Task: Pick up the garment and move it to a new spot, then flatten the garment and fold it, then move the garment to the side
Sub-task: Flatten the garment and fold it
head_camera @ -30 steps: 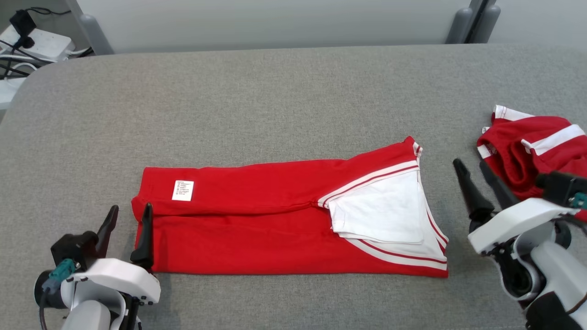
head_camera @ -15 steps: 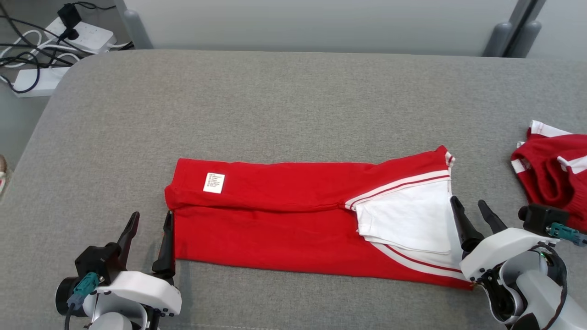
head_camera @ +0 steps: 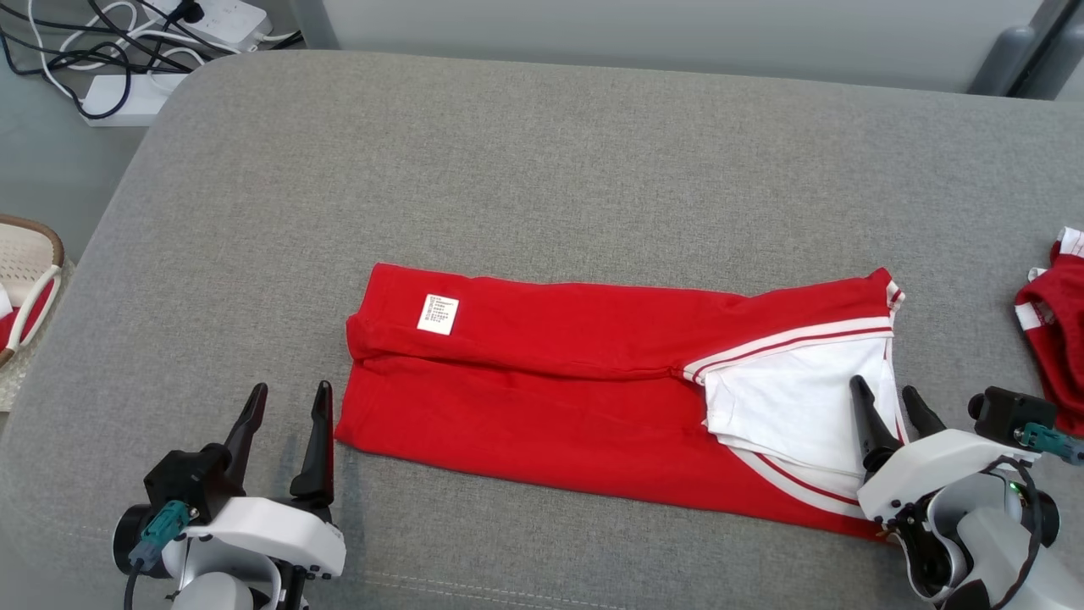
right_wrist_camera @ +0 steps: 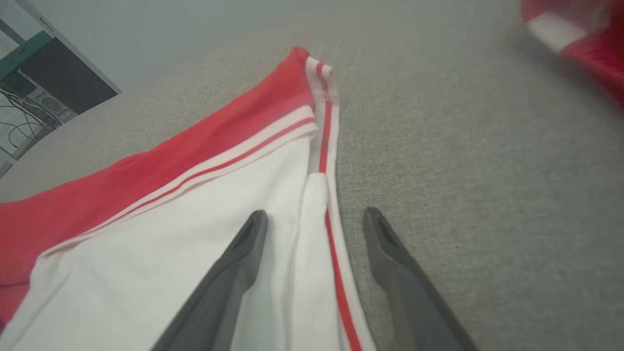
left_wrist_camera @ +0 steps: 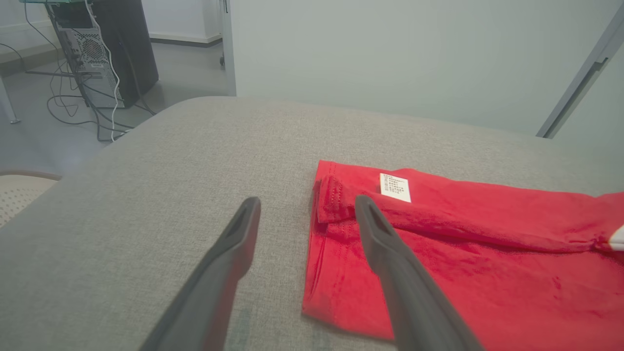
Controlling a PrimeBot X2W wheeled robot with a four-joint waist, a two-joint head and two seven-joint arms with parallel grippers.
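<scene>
While the garment (head_camera: 576, 398) lies long-folded on the grey table (head_camera: 542, 169), both grippers stand wide open and empty. The left gripper (head_camera: 290, 387) is just off the garment's left end and the right gripper (head_camera: 883, 385) is over its white right end. For an end-to-end fold, each should likely pinch every layer and lift evenly. The left wrist view reveals a rolled hem (left_wrist_camera: 334, 200) at that left end. The right wrist view puts the striped edge (right_wrist_camera: 324, 146) between its fingers. The head view adds another red garment (head_camera: 1054, 339) well beyond the right end.
</scene>
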